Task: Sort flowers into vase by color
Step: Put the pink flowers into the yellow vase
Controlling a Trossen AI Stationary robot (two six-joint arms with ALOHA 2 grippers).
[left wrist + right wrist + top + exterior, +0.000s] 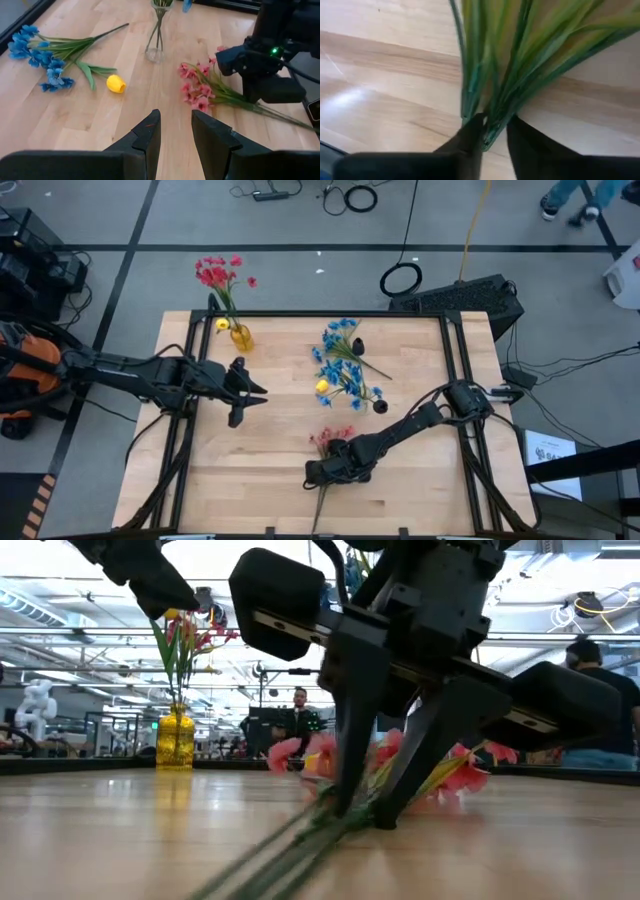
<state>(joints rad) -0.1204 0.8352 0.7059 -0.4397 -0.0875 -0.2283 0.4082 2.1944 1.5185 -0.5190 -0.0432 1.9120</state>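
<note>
Check the right pincer (365,812) first. It stands low over the worktop (280,490) near the middle of the near edge, tips down on the surface. Its two fingers (470,131) are drawn to a narrow gap, with the green stems of the pink flowers (333,439) bunched between them. In the right wrist view the stems fill that gap and touch both fingers. The pink flowers lie flat on the worktop: blooms toward the centre, stems running out toward the near edge.

Next, locate the left pincer (258,392). It hangs above the left half of the worktop, pointing toward the centre. Its fingers (148,136) stand partly apart, and nothing is between them.

Confirm the remaining items. The blue flowers (343,365) lie at the centre of the worktop, with a yellow bud (322,386) beside them. The amber vase (241,337) stands near the far left corner and holds the red flowers (218,274).
</note>
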